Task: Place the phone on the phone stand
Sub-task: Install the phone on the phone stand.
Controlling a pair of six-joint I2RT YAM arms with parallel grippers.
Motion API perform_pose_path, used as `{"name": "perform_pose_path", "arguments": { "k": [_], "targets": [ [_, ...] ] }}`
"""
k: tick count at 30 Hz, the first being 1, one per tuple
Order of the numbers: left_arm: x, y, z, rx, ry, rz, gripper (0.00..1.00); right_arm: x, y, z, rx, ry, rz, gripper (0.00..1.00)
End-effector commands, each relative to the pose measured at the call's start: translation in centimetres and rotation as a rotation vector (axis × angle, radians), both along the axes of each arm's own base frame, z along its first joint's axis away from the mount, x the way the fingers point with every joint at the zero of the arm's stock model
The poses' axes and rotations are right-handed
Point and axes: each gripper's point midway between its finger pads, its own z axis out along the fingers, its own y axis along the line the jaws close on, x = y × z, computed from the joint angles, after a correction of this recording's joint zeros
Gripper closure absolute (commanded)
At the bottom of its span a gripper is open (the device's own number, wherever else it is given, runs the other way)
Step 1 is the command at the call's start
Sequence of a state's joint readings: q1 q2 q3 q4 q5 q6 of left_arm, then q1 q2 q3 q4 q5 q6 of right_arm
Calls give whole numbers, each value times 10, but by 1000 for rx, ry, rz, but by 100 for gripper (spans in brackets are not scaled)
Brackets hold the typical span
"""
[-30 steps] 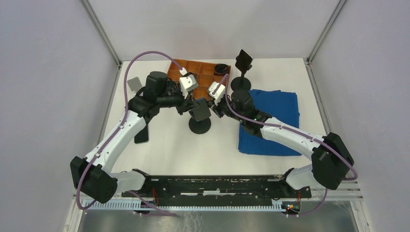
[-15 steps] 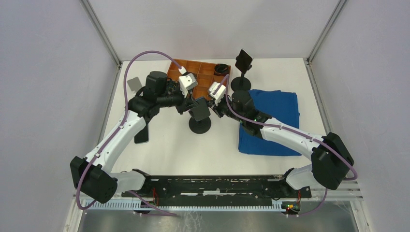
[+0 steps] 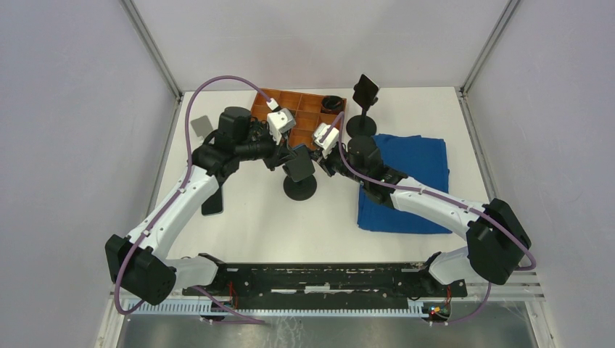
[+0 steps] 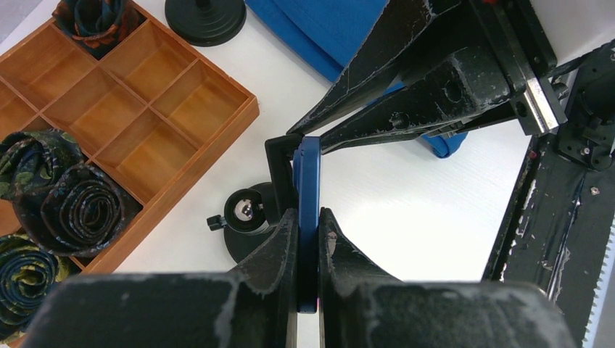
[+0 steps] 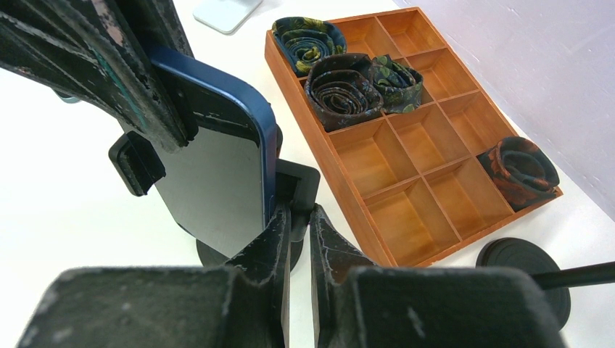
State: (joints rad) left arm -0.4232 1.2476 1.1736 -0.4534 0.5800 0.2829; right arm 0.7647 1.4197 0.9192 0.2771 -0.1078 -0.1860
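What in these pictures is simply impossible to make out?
1. Left wrist view: the screen of the phone; only its blue edge shows, clamped in the left gripper.
2. Right wrist view: what the right gripper pinches, if anything; its own fingers cover the spot.
3. Top view: whether the phone is seated in the phone stand; both grippers crowd over it.

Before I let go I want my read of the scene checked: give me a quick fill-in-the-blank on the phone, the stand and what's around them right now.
1. The left gripper pinches the phone, whose rim is ____ in colour.
2. The right gripper is shut on the black stand, whose base rests on the ____ table.
3. The wooden tray holds ____ rolled ties.
Missing words: blue; white; four.
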Motion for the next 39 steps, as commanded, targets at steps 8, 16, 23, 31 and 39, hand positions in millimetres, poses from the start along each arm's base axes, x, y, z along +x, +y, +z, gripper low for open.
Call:
{"name": "perform_pose_path", "arguments": {
  "k": [8, 16, 23, 31, 39],
  "targets": [
    [59, 47, 41, 51, -194, 315, 98, 15, -44, -39, -171, 35, -149, 100],
    [63, 49, 41, 48, -184, 348, 98, 17, -45, -40, -164, 41, -166, 100],
    [66, 51, 40, 48, -178, 370, 98, 18, -45, -39, -157, 42, -178, 100],
    [70, 53, 39, 50, -170, 399, 98, 17, -45, -38, -144, 52, -179, 100],
    [73, 53, 38, 54, -166, 435, 98, 19, -48, -38, -148, 47, -199, 100]
  ]
}}
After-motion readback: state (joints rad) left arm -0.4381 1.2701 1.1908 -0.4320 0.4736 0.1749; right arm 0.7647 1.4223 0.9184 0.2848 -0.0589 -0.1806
